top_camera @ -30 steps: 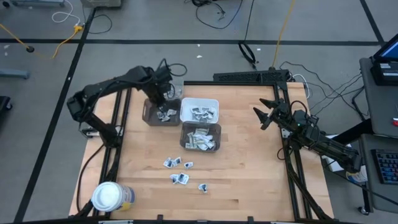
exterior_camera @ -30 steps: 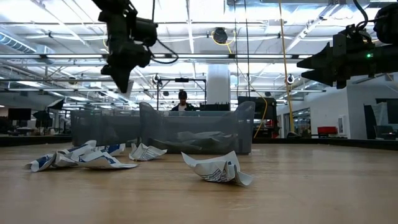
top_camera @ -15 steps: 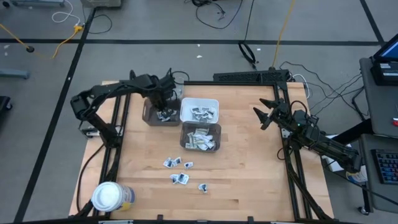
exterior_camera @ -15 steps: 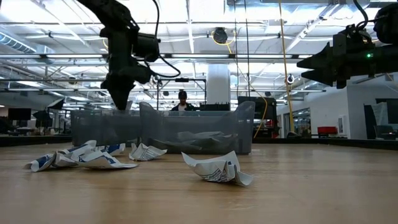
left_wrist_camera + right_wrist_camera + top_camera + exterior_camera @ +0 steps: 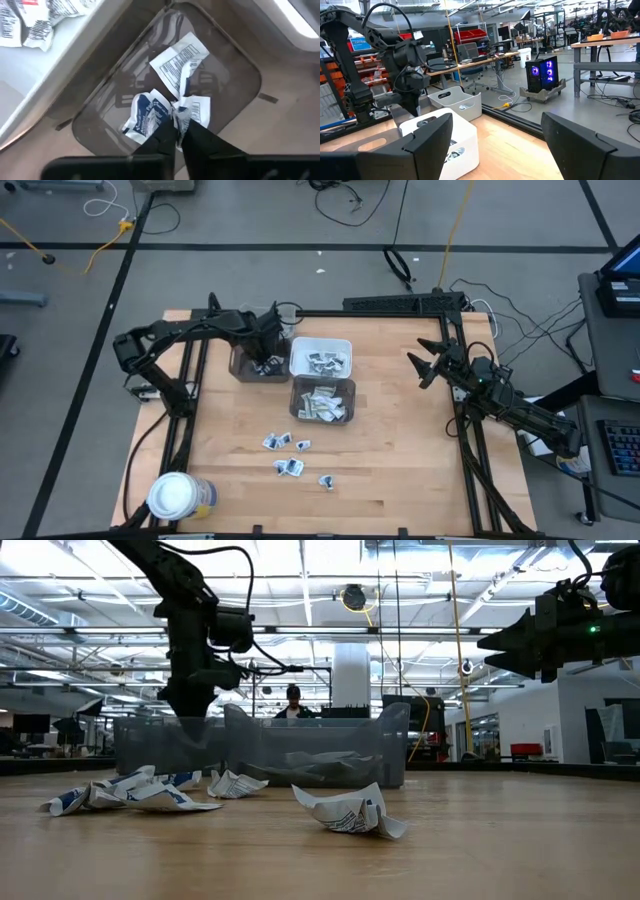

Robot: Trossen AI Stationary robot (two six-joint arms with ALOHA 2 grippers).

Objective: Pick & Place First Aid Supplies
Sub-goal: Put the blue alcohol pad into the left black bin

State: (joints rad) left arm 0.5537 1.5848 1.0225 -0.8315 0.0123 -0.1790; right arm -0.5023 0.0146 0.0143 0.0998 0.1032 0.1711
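Three bins sit grouped near the far middle of the tabletop point(image 5: 400, 460): a grey bin point(image 5: 258, 363) at the left, a white bin point(image 5: 321, 357) beside it, and a second grey bin point(image 5: 322, 401) just in front, each holding packets. Loose first aid packets point(image 5: 290, 457) lie scattered on the wood nearer the front edge, and a white-lidded jar point(image 5: 173, 495) stands at the front left corner.

The left gripper point(image 5: 268, 352) reaches down into the left grey bin, its walls close around it. In the left wrist view its jaws are nearly closed, the tips pinching the edge of a crumpled white packet point(image 5: 192, 111) on the bin floor, with a blue-printed packet point(image 5: 147, 112) touching on one side and another white packet point(image 5: 179, 61) beyond.

The right gripper point(image 5: 428, 363) hangs over the right side of the tabletop, well apart from the bins, jaws spread wide and empty.

The low view hides the bin's inside behind its grey wall; only the wrist view shows the pinch.
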